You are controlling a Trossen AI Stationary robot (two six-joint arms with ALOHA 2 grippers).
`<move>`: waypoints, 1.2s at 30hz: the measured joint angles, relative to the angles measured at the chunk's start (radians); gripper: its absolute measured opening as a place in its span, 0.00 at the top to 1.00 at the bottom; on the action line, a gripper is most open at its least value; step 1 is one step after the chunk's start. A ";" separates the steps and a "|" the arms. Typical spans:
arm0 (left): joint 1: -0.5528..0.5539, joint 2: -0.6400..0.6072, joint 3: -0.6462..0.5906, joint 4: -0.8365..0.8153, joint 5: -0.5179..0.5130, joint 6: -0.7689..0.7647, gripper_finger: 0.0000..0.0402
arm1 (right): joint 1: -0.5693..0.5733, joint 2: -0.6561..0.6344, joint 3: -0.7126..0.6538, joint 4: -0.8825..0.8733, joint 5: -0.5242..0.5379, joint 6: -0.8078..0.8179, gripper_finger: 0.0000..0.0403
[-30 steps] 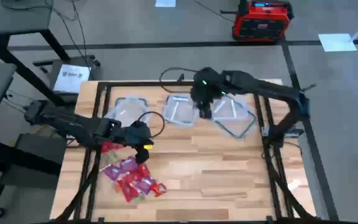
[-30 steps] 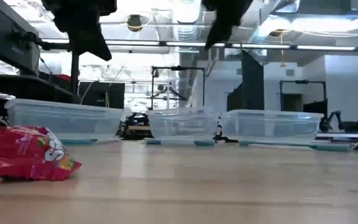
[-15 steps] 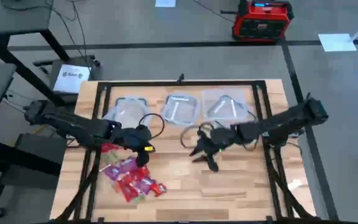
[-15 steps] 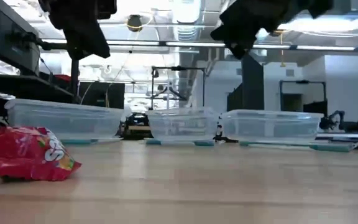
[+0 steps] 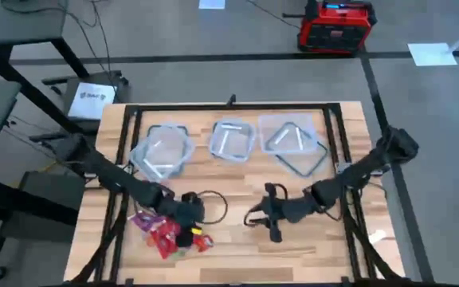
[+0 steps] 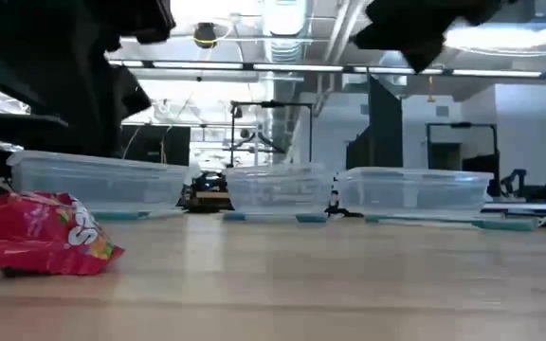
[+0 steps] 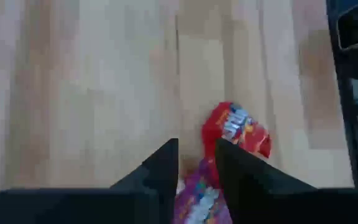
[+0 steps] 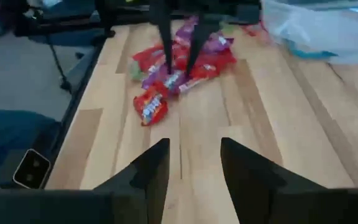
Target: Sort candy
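The candy (image 5: 166, 231) lies in a heap of red, pink and purple wrapped pieces at the table's near left. It also shows in the right wrist view (image 8: 179, 68). My left gripper (image 7: 196, 155) is open and slants down over the heap's right side, a purple piece (image 7: 197, 196) below its fingers and a red piece (image 7: 238, 127) just beyond. My right gripper (image 5: 263, 223) hovers open over bare wood near the table's middle, pointing toward the heap. A red pack (image 6: 36, 232) lies at the left of the low view. My left gripper's fingertips (image 8: 169, 65) slant down toward the candy heap from above. Whether they touch a piece, I cannot tell.
Three clear tubs stand in a row along the far side: left (image 5: 163, 150), middle (image 5: 231, 139), right (image 5: 293, 142). A black frame (image 5: 229, 106) runs round the table. Bare wood lies between the grippers and at the near right.
My left gripper has gone toward the near edge and down toward the heap's right side. My right gripper has swung from above the middle tub toward the near edge and down, and has turned toward the heap. The candy has not moved.
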 joint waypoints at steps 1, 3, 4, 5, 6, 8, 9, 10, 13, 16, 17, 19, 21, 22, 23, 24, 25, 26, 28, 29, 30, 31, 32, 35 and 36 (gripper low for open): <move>-0.011 0.021 0.011 0.000 0.017 -0.016 0.77 | 0.014 0.000 0.000 0.002 0.025 0.003 0.67; -0.026 0.058 0.032 0.000 0.035 -0.030 0.77 | 0.036 0.001 0.000 0.001 0.074 0.001 0.67; -0.029 0.073 0.041 0.001 0.039 -0.039 0.77 | 0.043 0.005 0.000 0.002 0.095 -0.008 0.67; -0.029 0.085 0.048 0.009 0.039 -0.049 0.77 | 0.047 0.012 0.000 0.004 0.110 -0.012 0.67; -0.029 0.096 0.053 0.021 0.041 -0.068 0.77 | 0.051 0.017 0.000 0.001 0.119 -0.012 0.67; -0.022 0.111 0.055 0.062 0.058 -0.104 0.76 | 0.055 0.041 0.000 0.008 0.120 -0.007 0.67; -0.019 0.117 0.055 0.082 0.063 -0.105 0.75 | 0.058 0.056 0.000 0.018 0.121 0.006 0.67; -0.014 0.120 0.055 0.097 0.073 -0.095 0.74 | 0.067 0.075 0.000 0.021 0.122 0.020 0.67; 0.000 0.120 0.055 0.105 0.079 -0.051 0.70 | 0.103 0.136 -0.002 0.069 0.121 0.067 0.67; 0.006 0.120 0.056 0.111 0.081 0.005 0.65 | 0.139 0.184 -0.002 0.111 0.117 0.117 0.67; -0.001 0.120 0.056 0.121 0.087 0.026 0.64 | 0.148 0.194 -0.002 0.117 0.118 0.128 0.67; -0.022 0.120 0.056 0.129 0.095 0.078 0.63 | 0.160 0.198 -0.002 0.130 0.118 0.140 0.67; -0.044 0.119 0.056 0.115 0.070 0.126 0.63 | 0.162 0.189 -0.002 0.135 0.118 0.141 0.67; -0.053 0.119 0.056 0.103 0.046 0.142 0.63 | 0.162 0.184 -0.002 0.139 0.118 0.139 0.67; -0.059 0.119 0.056 0.093 0.025 0.152 0.63 | 0.162 0.179 -0.002 0.144 0.118 0.136 0.67; -0.063 0.119 0.056 0.085 0.007 0.156 0.63 | 0.161 0.177 -0.002 0.150 0.119 0.129 0.67; -0.064 0.119 0.056 0.075 -0.008 0.157 0.63 | 0.159 0.176 -0.001 0.160 0.120 0.124 0.67; -0.065 0.119 0.056 0.063 -0.026 0.155 0.63 | 0.159 0.176 0.000 0.164 0.120 0.119 0.67; -0.066 0.119 0.056 0.044 -0.063 0.150 0.63 | 0.158 0.176 0.000 0.163 0.121 0.118 0.67; -0.066 0.119 0.056 0.034 -0.082 0.151 0.63 | 0.156 0.177 0.000 0.162 0.121 0.118 0.67; -0.065 0.126 0.056 0.028 -0.098 0.159 0.63 | 0.154 0.177 0.000 0.161 0.121 0.118 0.67; -0.062 0.133 0.056 0.033 -0.107 0.170 0.63 | 0.151 0.177 0.000 0.161 0.121 0.118 0.67; -0.061 0.136 0.056 0.033 -0.116 0.185 0.63 | 0.151 0.177 0.000 0.161 0.121 0.118 0.67; -0.050 0.171 0.058 0.054 -0.136 0.212 0.63 | 0.150 0.177 0.000 0.160 0.121 0.116 0.67; -0.049 0.186 0.057 0.045 -0.153 0.222 0.63 | 0.150 0.177 0.000 0.157 0.121 0.116 0.67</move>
